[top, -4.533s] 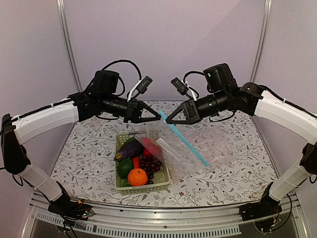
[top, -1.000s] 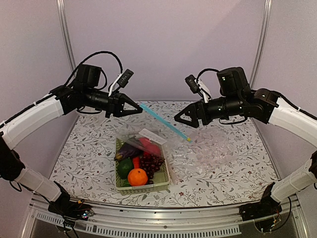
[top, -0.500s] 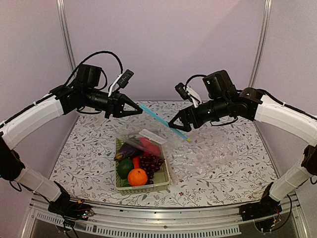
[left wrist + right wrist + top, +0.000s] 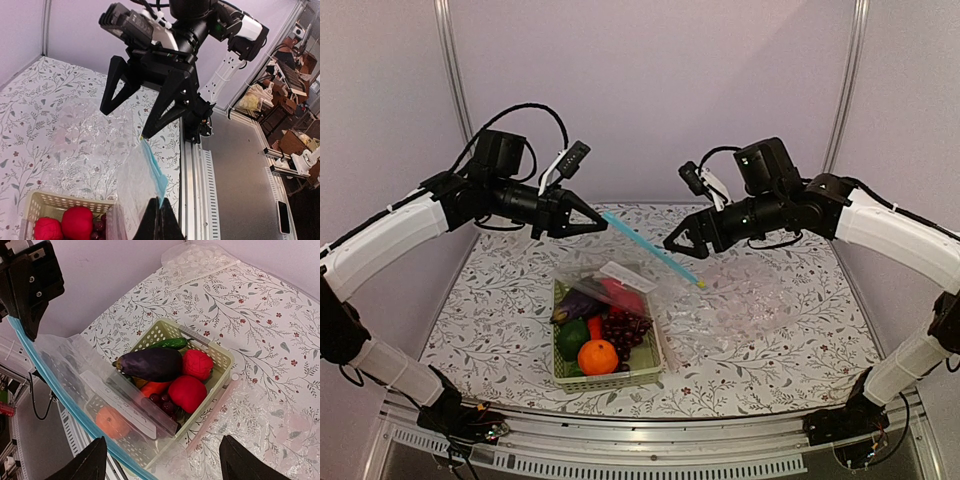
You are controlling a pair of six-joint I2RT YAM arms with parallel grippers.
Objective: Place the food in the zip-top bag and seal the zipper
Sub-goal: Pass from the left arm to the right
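Pinching the thin, clear zip-top bag point(image 4: 75, 370) by one end of its straight light-blue zipper point(image 4: 650, 248), left fingers point(image 4: 585, 220) shut, above the green mesh basket point(image 4: 220, 357). Holding right fingers point(image 4: 95, 460) apart near the zipper's other end. Inside the basket: one glossy purple eggplant point(image 4: 150, 364), two red fruits point(image 4: 190, 392).

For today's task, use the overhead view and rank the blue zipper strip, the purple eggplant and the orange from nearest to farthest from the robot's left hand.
1. The zipper strip: one end is pinched in the left hand, and the rest runs off to the right.
2. The eggplant: at the far end of the basket, below the hand.
3. The orange: at the basket's near end.
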